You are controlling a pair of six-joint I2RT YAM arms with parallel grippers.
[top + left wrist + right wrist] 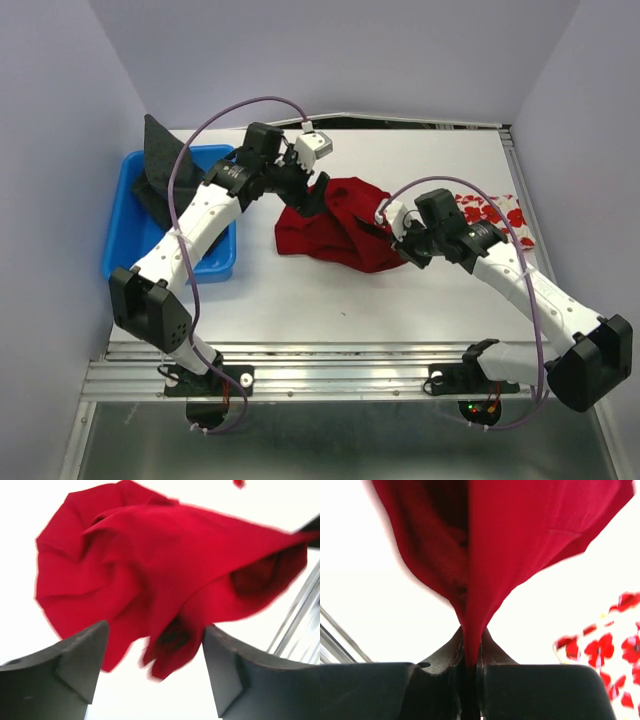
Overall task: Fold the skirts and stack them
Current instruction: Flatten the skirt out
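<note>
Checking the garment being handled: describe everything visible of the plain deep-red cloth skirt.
The plain deep-red cloth skirt is soft, matte fabric, bunched in loose folds mid-table, between the blue plastic bin and the white red-flowered skirt. The right gripper is shut on a pinched edge, drawing it taut. The left gripper stands open around a drooping corner.

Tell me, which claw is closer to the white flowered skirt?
Right. The right gripper sits beside the flowered skirt, clamped on the red skirt; the left gripper is open at the red skirt's opposite edge.
</note>
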